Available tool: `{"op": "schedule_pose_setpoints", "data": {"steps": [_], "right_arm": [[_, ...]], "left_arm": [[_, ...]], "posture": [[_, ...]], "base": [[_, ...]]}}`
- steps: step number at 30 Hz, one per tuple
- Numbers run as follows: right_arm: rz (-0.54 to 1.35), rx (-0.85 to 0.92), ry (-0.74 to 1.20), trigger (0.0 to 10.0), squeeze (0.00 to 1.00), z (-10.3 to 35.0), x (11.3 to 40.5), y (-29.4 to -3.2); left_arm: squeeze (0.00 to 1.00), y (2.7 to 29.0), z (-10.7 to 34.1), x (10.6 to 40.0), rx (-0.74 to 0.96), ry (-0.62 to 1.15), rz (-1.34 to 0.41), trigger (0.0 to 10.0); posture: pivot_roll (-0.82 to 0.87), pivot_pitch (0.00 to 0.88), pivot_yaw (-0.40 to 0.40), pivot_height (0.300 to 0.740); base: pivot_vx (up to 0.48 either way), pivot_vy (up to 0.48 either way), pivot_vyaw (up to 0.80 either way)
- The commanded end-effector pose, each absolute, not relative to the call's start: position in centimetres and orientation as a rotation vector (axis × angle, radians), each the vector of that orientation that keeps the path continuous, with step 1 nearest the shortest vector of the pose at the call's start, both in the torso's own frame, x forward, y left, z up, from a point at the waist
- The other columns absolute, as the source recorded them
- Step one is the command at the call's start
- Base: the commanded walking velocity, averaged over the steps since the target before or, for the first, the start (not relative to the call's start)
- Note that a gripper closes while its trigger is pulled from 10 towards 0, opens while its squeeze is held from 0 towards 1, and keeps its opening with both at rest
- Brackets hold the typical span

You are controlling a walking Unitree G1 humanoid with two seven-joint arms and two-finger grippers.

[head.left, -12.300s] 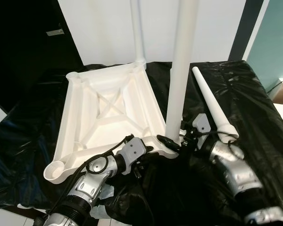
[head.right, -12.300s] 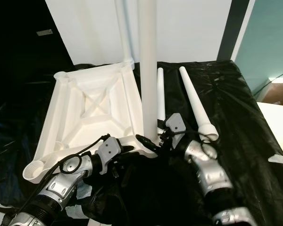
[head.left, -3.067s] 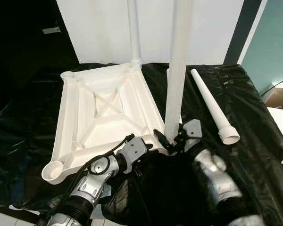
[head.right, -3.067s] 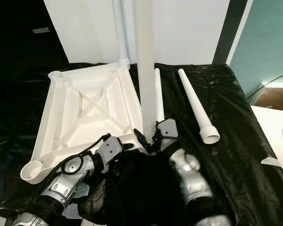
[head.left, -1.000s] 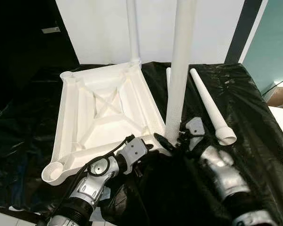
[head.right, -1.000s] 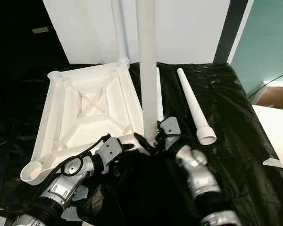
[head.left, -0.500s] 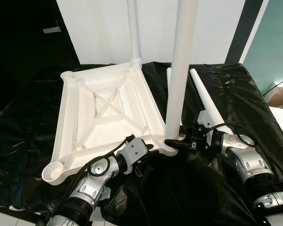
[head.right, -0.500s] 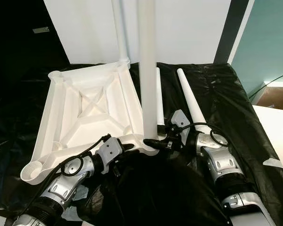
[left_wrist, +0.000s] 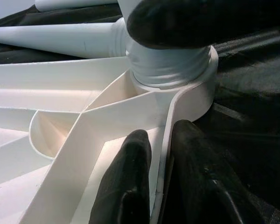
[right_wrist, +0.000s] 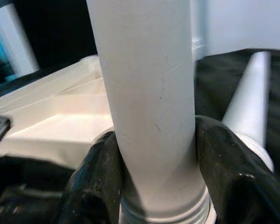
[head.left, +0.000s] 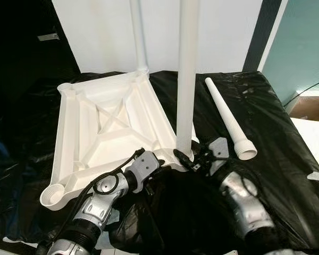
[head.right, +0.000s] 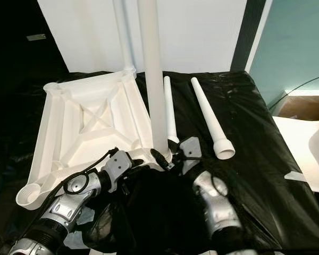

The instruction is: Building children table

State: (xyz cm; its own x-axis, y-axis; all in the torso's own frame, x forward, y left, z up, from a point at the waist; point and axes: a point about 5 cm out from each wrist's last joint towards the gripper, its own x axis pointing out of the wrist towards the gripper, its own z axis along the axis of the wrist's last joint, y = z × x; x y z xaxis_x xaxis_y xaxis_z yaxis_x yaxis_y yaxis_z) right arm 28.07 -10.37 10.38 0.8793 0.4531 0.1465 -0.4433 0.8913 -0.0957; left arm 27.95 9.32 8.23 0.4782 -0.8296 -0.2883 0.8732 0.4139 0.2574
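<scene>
Right wrist view puts the matter plainly: the right end effector [right_wrist: 154, 186] has its two black fingers [right_wrist: 95, 182] closed against either side of the tall white plastic table leg [right_wrist: 149, 93], just above the threaded collar at its foot. That leg stands upright, its long axis vertical, in the near corner socket of the upside-down white ribbed plastic table top [head.left: 109, 133], which lies on a surface draped in black plastic sheeting [head.left: 276, 159].

From the head views, the gripped leg [head.left: 187, 74] rises directly ahead of the right end effector [head.left: 194, 159], which reaches in from the robot's right side at the socket's height. The left end effector [left_wrist: 154, 177] is pinched shut on the thin rim of the table top right beside the same socket, steadying the piece. A second white leg [head.left: 138, 37] already stands in the far corner socket. Two loose tapered white legs lie on the sheeting to the right: one [head.right: 210, 122] with its wide end toward the robot, the other [head.right: 169, 109] closer to the table top.

Since the grip is square across the vertical leg, any turning would have to run about that upright axis; the right arm is the one placed for it. The leg appears seated but perhaps not fully home in its socket.
</scene>
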Motion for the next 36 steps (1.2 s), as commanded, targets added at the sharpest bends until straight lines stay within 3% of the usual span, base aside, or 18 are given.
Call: {"op": "schedule_pose_setpoints", "data": {"steps": [1,10,11,12,14,15,16,18,19,20,21,23,26,32,33,36], "right_arm": [[0.198,-0.097,-0.194,0.0,0.0,11.5,29.3,-13.6],[0.162,-0.085,-0.172,0.0,0.0,11.2,29.3,-13.6],[0.231,-0.076,-0.152,10.0,0.0,10.9,29.1,-13.2],[0.318,-0.062,-0.126,10.0,0.0,10.5,29.0,-12.6],[0.318,-0.062,-0.126,10.0,0.0,10.5,29.0,-12.6],[0.385,-0.06,-0.119,10.0,1.0,10.5,28.9,-12.4],[0.525,-0.074,-0.115,10.0,1.0,10.9,29.1,-12.1],[0.525,-0.074,-0.115,10.0,1.0,10.9,29.1,-12.1],[0.614,-0.087,-0.114,10.0,0.0,11.2,29.2,-12.0],[0.614,-0.087,-0.114,10.0,0.0,11.2,29.2,-12.0],[0.802,-0.156,-0.114,10.0,0.0,12.3,29.8,-12.5],[0.802,-0.156,-0.114,10.0,0.0,12.3,29.8,-12.5],[0.948,-0.253,-0.037,10.0,0.0,12.9,30.8,-13.9],[0.99,-0.28,-0.003,10.0,0.0,13.0,31.1,-14.5],[1.026,-0.291,0.017,0.0,0.0,13.2,31.3,-14.8],[1.083,-0.294,0.047,0.0,0.0,13.7,31.7,-15.3]], "left_arm": [[0.0,8.5,5.0,25.1,0.401,0.266,-1.229,10.0],[0.0,8.6,5.0,25.1,0.403,0.267,-1.233,10.0],[0.0,8.7,5.0,25.2,0.405,0.267,-1.232,10.0],[0.0,8.7,5.0,25.2,0.406,0.268,-1.232,10.0],[0.0,8.7,5.0,25.2,0.406,0.268,-1.232,10.0],[0.0,8.8,5.0,25.2,0.407,0.27,-1.232,10.0],[0.0,8.8,5.0,25.2,0.407,0.271,-1.232,10.0],[0.0,8.8,5.0,25.2,0.407,0.271,-1.232,10.0],[0.0,8.8,5.0,25.2,0.408,0.271,-1.232,10.0],[0.0,8.8,5.0,25.2,0.408,0.271,-1.232,10.0],[0.0,8.7,5.0,25.3,0.408,0.269,-1.234,10.0],[0.0,8.7,5.0,25.3,0.408,0.269,-1.234,10.0],[0.0,8.6,5.0,25.3,0.408,0.267,-1.231,10.0],[0.0,8.6,5.0,25.4,0.407,0.268,-1.228,10.0],[0.0,8.6,4.9,25.4,0.407,0.268,-1.225,10.0],[0.0,8.7,4.9,25.4,0.409,0.266,-1.219,10.0]], "posture": [[0.07,0.0,0.046,0.74],[0.07,0.0,0.052,0.74],[0.07,0.0,0.055,0.74],[0.07,0.0,0.056,0.74],[0.07,0.0,0.056,0.74],[0.07,0.0,0.057,0.74],[0.07,0.0,0.057,0.74],[0.07,0.0,0.057,0.74],[0.07,0.0,0.057,0.74],[0.07,0.0,0.057,0.74],[0.06,0.0,0.057,0.74],[0.06,0.0,0.057,0.74],[0.06,0.0,0.053,0.74],[0.06,0.0,0.051,0.74],[0.06,0.0,0.049,0.74],[0.06,0.0,0.046,0.74]], "base": [[0.0,0.0,0.0],[0.0,0.0,0.0],[0.0,0.0,0.0],[0.0,0.0,0.0],[0.0,0.0,0.0],[0.0,0.0,0.0],[0.0,0.0,0.0],[0.0,0.0,0.0],[0.0,0.0,0.0],[0.0,0.0,0.0],[0.0,0.0,0.0],[0.0,0.0,0.0],[0.0,0.0,0.0],[0.0,0.0,0.0],[0.0,0.0,0.0],[0.0,0.0,0.0]]}}
